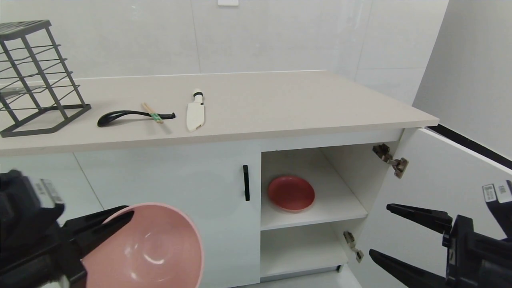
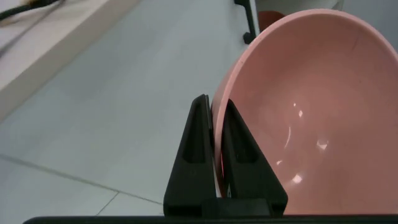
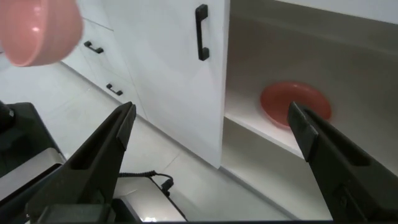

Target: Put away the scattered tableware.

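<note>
Pink and glossy, the bowl point(image 1: 152, 248) is judged light, stiff and somewhat slippery, probably plastic, so the thin rim is the place to be pinched. It is gripped there by the left pincer point(image 2: 215, 106), one finger inside the wall and one outside. The bowl is held tilted in the air, low before the closed cabinet door point(image 1: 180, 180), left of the open compartment where a red plate point(image 1: 291, 193) lies on the upper shelf point(image 1: 340, 208). The right pincer point(image 1: 379, 229) is spread wide and empty beside the open door point(image 1: 432, 180).
</note>
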Available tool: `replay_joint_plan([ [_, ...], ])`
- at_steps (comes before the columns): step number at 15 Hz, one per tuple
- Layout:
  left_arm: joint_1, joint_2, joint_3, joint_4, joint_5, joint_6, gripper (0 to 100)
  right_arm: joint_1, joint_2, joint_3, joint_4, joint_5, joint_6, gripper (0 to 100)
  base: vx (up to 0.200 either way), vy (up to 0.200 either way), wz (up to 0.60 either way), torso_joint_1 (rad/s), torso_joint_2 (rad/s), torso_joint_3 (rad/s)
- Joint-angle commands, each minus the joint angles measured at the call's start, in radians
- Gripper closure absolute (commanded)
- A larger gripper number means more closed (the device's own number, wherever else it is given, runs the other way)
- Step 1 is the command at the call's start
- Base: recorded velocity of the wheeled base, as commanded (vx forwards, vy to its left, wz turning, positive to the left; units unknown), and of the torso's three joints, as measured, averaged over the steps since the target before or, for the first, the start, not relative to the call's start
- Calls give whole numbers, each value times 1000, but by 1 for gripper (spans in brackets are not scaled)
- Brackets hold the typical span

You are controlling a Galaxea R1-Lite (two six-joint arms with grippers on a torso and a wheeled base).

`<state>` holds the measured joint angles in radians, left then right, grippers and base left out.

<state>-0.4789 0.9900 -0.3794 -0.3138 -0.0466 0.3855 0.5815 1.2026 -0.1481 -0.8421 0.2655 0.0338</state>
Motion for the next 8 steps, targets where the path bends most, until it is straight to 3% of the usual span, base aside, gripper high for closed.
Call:
replay_joint_plan([
  [1, -72, 196, -101, -18, 27, -10, 100, 38, 74, -38, -3, 1, 1, 0, 0, 0, 0, 0, 0, 0],
  [4, -173, 361, -199, -21, 74, -19, 100, 126, 181, -142, -8, -2, 5, 0, 0, 0, 0, 0, 0, 0],
  [6, -253, 417, -202, -21, 108, -74, 100, 147, 213, -163, -6, -6, 5, 0, 0, 0, 0, 0, 0, 0],
  [7, -334, 473, -230, -22, 183, -135, 100, 150, 238, -166, -8, -35, 3, 0, 0, 0, 0, 0, 0, 0],
  [8, -369, 509, -259, -21, 221, -162, 100, 153, 244, -169, -8, -74, 0, 0, 0, 0, 0, 0, 0, 0],
])
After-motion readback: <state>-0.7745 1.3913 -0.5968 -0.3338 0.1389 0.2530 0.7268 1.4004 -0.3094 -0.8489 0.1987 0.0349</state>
